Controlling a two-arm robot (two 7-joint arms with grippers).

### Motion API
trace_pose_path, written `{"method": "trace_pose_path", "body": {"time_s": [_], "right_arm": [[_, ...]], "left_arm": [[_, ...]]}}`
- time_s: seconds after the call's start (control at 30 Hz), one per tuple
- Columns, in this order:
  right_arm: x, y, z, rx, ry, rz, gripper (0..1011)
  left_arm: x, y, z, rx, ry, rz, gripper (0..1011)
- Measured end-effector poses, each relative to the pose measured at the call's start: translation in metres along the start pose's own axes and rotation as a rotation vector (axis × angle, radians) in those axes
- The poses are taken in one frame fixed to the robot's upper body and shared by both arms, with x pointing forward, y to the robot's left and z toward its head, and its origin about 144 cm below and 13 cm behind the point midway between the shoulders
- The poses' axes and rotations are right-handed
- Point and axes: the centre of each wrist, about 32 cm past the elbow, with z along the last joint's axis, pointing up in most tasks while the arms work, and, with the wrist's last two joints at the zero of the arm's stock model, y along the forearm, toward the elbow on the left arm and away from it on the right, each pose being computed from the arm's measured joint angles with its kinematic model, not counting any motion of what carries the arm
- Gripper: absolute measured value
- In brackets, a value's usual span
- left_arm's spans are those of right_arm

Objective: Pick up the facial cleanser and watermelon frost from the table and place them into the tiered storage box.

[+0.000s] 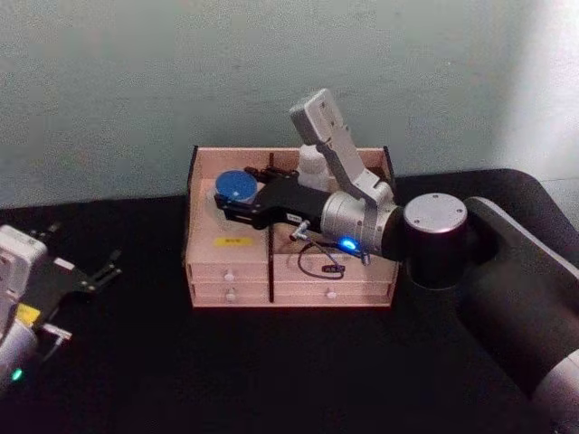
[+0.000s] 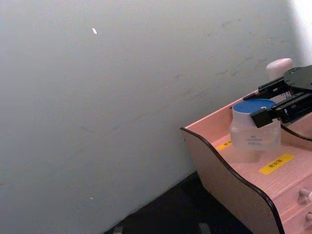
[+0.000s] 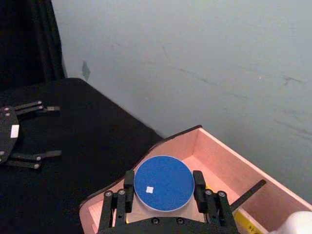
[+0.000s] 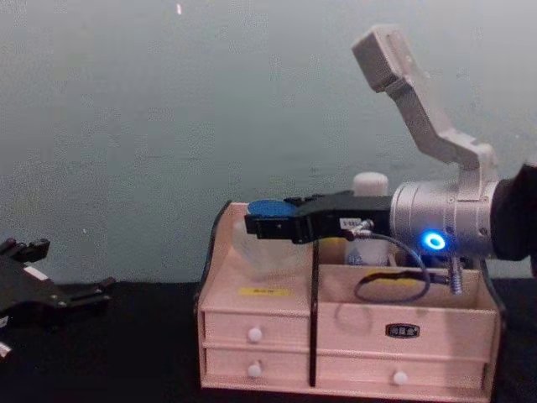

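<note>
Step in hand: placing the watermelon frost (image 2: 255,131) into the tiered storage box (image 4: 277,323), judged from how things lay.
Right gripper (image 1: 232,202): reached in from the right across the top of the box, its fingers (image 3: 128,187) closed on either side of the jar's blue lid (image 3: 163,181).
Watermelon frost: upright over the left compartment of the upper tier, left of the dark divider (image 1: 270,226). Its base looked to be on the wood or just above it; I could not tell which.
Facial cleanser (image 4: 370,185): already stood in the box, in the right compartment towards the far side, behind the right arm.
Left gripper (image 1: 107,268): parked low over the black table (image 1: 271,362) at the far left, fingers spread wide, holding nothing.
Doing it well: the jar should be lowered until its base sat flat, kept level and clear of the divider and the left wall. The fingers should then part only enough to free the lid.
Withdrawal: it should rise straight up before swinging right, since the cleanser's cap stood near the forearm.
Risk: a sideways pull could drag the jar off its step.
</note>
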Motion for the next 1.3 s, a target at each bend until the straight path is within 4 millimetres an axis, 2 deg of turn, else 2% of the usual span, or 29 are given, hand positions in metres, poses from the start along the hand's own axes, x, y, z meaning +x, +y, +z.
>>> {"method": "trace_pose_path", "body": {"time_s": [0.67,1.3], "right_arm": [[0.001,0.012,-0.006,-0.047,0.024,-0.003,708],[0.002,0.012,-0.006,-0.053,0.025,-0.010,708]], "left_arm": [[0.000,0.000,0.000,0.000,0.000,0.000,1001],[0.000,0.000,0.000,0.000,0.000,0.000,1001]]}}
